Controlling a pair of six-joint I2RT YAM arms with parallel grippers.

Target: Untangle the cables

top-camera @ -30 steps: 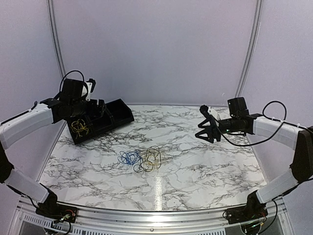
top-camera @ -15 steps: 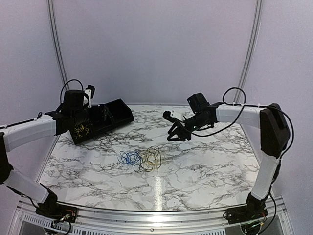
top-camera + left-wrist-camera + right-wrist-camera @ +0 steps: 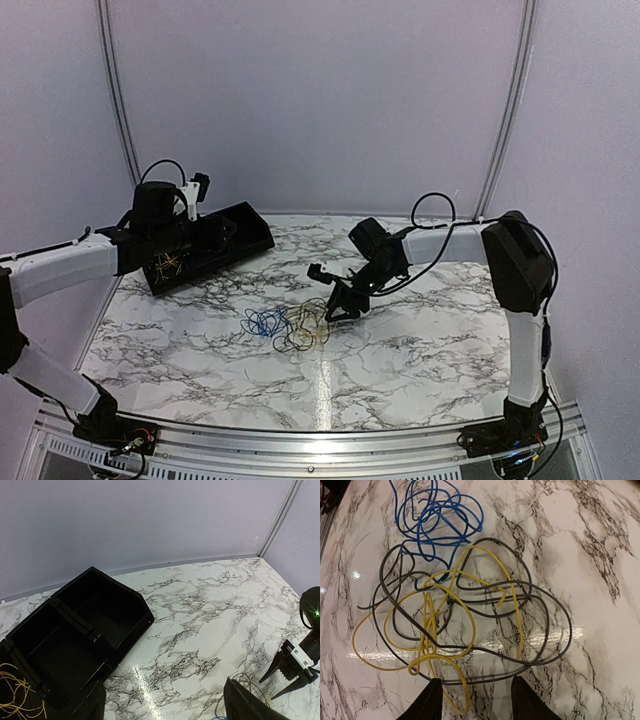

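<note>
The cables lie tangled in the middle of the marble table: a blue coil (image 3: 264,321) (image 3: 440,515) on the left, with a yellow cable (image 3: 312,322) (image 3: 427,630) and a black cable (image 3: 290,342) (image 3: 545,615) looped through each other beside it. My right gripper (image 3: 335,303) (image 3: 479,700) hovers open at the tangle's right edge. Its fingertips (image 3: 432,702) stand either side of the black cable's outer loop and hold nothing. My left gripper (image 3: 208,236) (image 3: 167,710) is open and empty over the black bin (image 3: 255,240) (image 3: 145,611).
The bin has several compartments and sits at the back left. Another yellow cable (image 3: 165,262) (image 3: 15,690) lies in its near-left compartment. The left wrist view also catches the right gripper (image 3: 295,665) at its right edge. White walls enclose the table.
My right arm has swung from the table's right side leftward and down to the tangle's edge. The left arm has shifted slightly over the bin.
</note>
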